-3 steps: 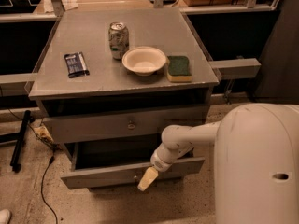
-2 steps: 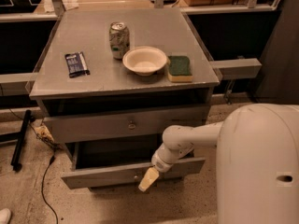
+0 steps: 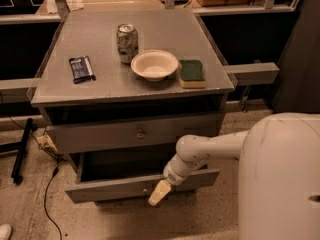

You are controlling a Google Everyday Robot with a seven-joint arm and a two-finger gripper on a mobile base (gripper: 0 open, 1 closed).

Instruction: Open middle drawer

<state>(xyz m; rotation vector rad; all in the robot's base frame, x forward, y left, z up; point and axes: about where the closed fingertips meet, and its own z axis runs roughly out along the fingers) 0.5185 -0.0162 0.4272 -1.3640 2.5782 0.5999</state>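
Observation:
The grey cabinet has a shut upper drawer with a small central knob. Below it the middle drawer is pulled partly out, and its dark inside shows behind its long flat front. My gripper is at the middle of that drawer front, on the end of my white arm, which reaches in from the right. The gripper is just right of the drawer's knob. Any drawer below is hidden.
On the cabinet top lie a dark snack packet, a soda can, a white bowl and a green sponge. A cable and a black bar lie on the floor at left. My white body fills the lower right.

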